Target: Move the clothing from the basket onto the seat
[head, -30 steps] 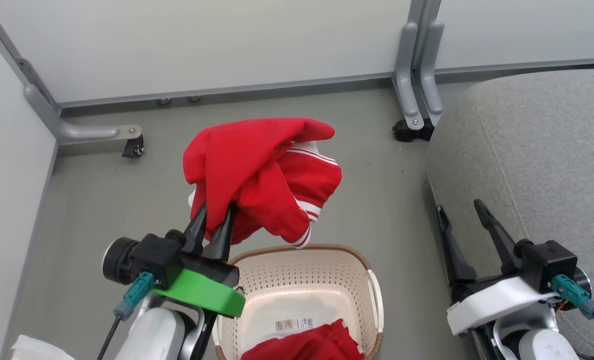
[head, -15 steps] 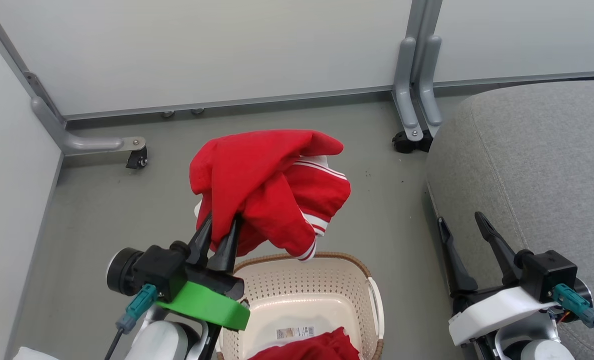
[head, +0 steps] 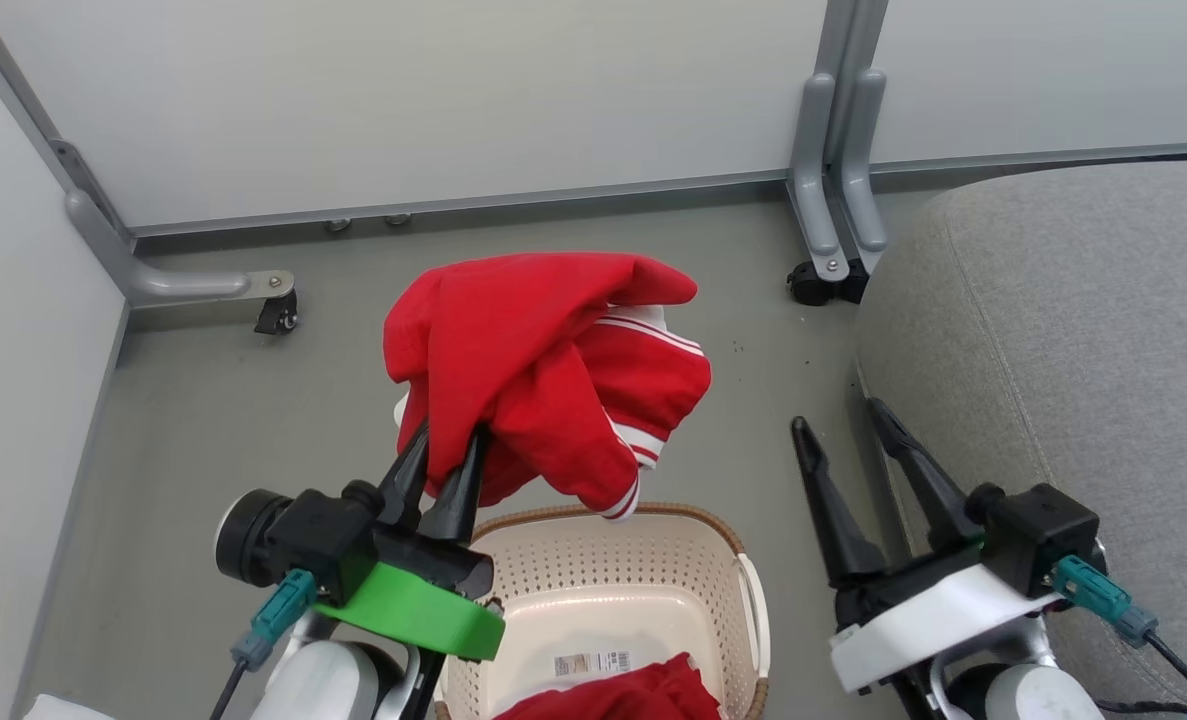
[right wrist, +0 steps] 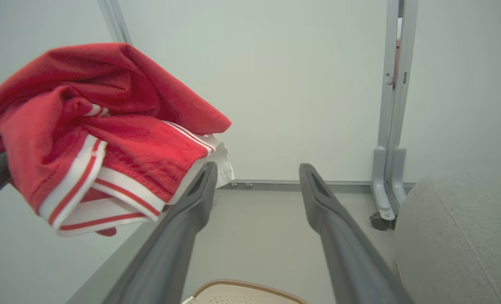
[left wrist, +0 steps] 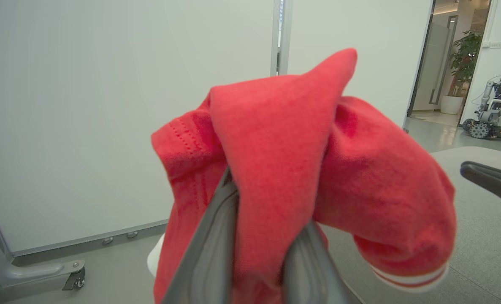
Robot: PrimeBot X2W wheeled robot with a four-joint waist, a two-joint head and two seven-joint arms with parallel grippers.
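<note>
Fabric lies nearest: the lower garment (head: 608,695), bright red, sits bunched inside the basket (head: 593,560) against its near wall, its edge just overlapping the label sticker (head: 593,662) on the cream bottom. Just left of the basket and above its brown rim, the left gripper (head: 448,455) points up and away. Its two dark fingers are pinched tight on a fold of the lifted garment (head: 533,370). That red piece hangs in the air, draped over the fingertips. Its white-striped hem dangles over the basket's far rim; whether it brushes the rim is hard to tell. To the right, the right gripper (head: 840,418) stands with its fingers spread wide and nothing between them. It is apart from the lifted garment, over the floor (head: 203,420) and just beside the seat (head: 1073,330). The grey seat takes up the right side, its stitched seam running along the rounded edge. Farther back, pale partition panels (head: 453,90) stand on grey metal feet, a small caster (head: 278,315) under the left one.
</note>
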